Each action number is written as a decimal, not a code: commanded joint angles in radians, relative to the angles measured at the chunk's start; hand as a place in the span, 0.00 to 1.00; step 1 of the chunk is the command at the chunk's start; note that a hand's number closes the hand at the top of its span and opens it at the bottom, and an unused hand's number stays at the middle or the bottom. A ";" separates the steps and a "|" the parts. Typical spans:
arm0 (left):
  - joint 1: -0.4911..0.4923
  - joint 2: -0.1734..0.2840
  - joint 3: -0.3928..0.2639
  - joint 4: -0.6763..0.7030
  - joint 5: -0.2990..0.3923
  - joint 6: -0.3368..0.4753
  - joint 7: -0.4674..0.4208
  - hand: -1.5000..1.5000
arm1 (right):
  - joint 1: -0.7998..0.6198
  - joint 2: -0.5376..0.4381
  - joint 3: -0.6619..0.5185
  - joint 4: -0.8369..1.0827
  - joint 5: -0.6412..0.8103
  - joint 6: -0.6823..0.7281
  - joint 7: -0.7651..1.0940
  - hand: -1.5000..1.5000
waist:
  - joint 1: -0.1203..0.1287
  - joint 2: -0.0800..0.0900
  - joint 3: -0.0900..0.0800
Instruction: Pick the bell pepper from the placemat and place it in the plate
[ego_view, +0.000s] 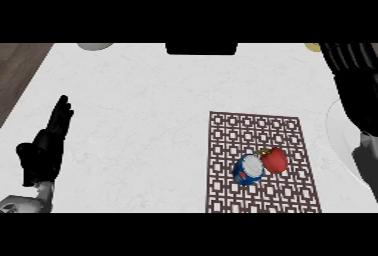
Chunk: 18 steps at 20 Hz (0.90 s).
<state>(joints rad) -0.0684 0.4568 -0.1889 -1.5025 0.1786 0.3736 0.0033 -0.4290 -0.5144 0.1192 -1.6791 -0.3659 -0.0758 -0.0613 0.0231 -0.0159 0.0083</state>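
Observation:
A red bell pepper (274, 160) lies on the brown patterned placemat (255, 135), right of centre. It touches a blue and white object (249, 170) just to its left. The white plate (341, 145) sits at the right edge, partly hidden by my right arm. My right hand (354, 92) is raised along the right edge, above the plate and to the right of the pepper. Its fingers stretch toward the far side and hold nothing. My left hand (46, 145) rests open at the left edge, fingers up, far from the placemat.
Along the counter's far edge sit a white rounded object (96, 46), a black block (201, 48) and a small yellow item (313, 47). Dark wooden floor (18, 75) shows beyond the counter's left edge.

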 joint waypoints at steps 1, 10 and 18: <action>0.070 -0.010 0.001 -0.068 -0.005 -0.004 0.049 0.50 | -0.006 -0.022 -0.063 0.055 -0.041 0.138 -0.068 1.00 | -0.013 0.015 -0.008; 0.059 -0.172 -0.136 0.046 0.120 -0.108 0.177 0.50 | -0.019 -0.114 -0.098 0.329 0.232 0.118 -0.380 0.00 | -0.003 0.031 -0.005; 0.031 -0.201 -0.075 0.117 0.135 -0.148 0.146 0.50 | 0.019 -0.152 -0.162 0.612 0.227 0.396 -0.807 0.00 | -0.017 0.020 -0.008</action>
<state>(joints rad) -0.0177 0.2787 -0.2830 -1.4177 0.3126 0.2321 0.1539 -0.4338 -0.6285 -0.0218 -1.1678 -0.1870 0.2355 -0.7096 0.0127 0.0074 0.0012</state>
